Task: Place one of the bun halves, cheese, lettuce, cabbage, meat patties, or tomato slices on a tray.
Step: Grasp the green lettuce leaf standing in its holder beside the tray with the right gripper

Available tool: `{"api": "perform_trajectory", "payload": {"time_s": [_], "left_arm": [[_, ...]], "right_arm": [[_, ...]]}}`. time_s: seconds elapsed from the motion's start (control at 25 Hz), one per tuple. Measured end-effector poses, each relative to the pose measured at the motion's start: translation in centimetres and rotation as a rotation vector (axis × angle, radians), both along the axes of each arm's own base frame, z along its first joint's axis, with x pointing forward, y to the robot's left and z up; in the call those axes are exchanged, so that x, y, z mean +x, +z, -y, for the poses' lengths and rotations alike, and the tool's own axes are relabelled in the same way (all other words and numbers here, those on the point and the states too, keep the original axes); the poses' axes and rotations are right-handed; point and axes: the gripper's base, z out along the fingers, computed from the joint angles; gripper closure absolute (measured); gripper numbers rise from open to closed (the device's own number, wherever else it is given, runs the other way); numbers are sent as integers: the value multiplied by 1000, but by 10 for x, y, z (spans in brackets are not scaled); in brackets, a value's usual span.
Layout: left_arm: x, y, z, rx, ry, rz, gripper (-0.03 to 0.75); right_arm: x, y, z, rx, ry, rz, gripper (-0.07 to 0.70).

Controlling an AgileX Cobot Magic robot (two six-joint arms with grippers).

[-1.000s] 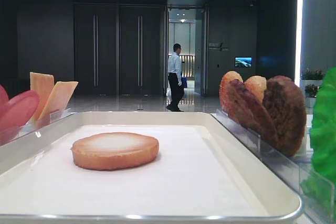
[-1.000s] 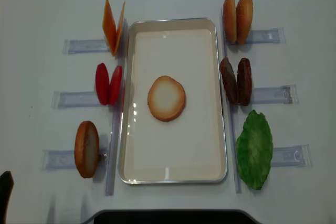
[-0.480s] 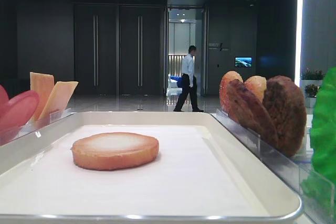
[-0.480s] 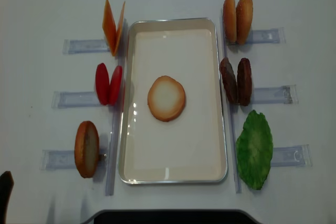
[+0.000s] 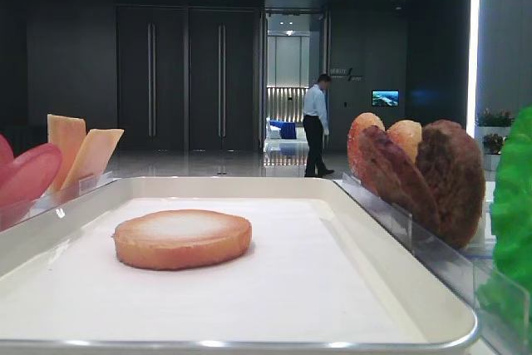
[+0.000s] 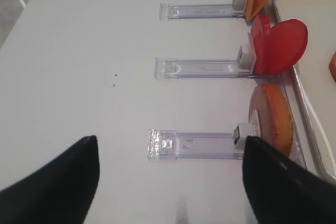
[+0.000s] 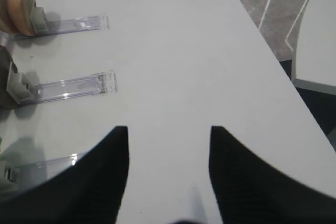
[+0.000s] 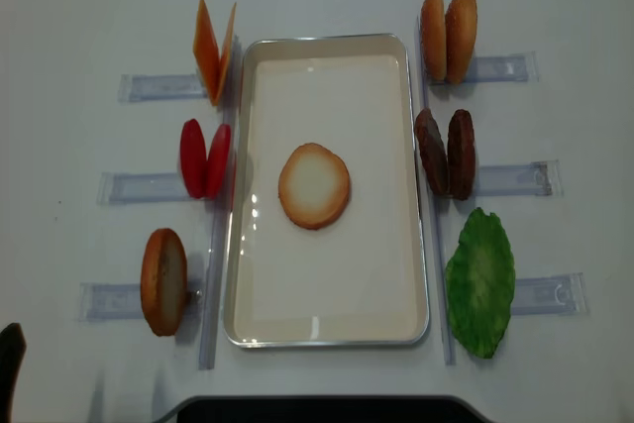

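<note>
Lobby or hall of a large commercial building: dark panelled wall with tall double doors (image 5: pixel 184 81), polished reflective floor (image 5: pixel 208 164), lit corridor (image 5: pixel 287 81), small wall screen (image 5: pixel 385 98), passer-by in shirt and trousers (image 5: pixel 316 136); demonstration table (image 8: pixel 79 27) in front

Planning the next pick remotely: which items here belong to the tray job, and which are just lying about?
Job items: tray; bun half on it; standing bun halves; single bun half; cheese; tomato slices; meat patties; lettuce.

Just there: clear plastic holders; white table; man walking behind.
</note>
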Motion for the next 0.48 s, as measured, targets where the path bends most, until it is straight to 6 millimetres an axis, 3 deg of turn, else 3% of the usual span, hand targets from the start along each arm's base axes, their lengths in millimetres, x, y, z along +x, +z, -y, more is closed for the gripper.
{"api": "perform_trajectory", "payload": {"time_s": [0.28, 0.48], "left_arm": [[0, 0, 0, 6, -4, -1, 64], [0, 0, 0, 6, -4, -1, 64]], "right_arm": [[3, 5, -3, 37, 24, -2, 292], [44, 4, 3, 99, 43, -236, 292]]}}
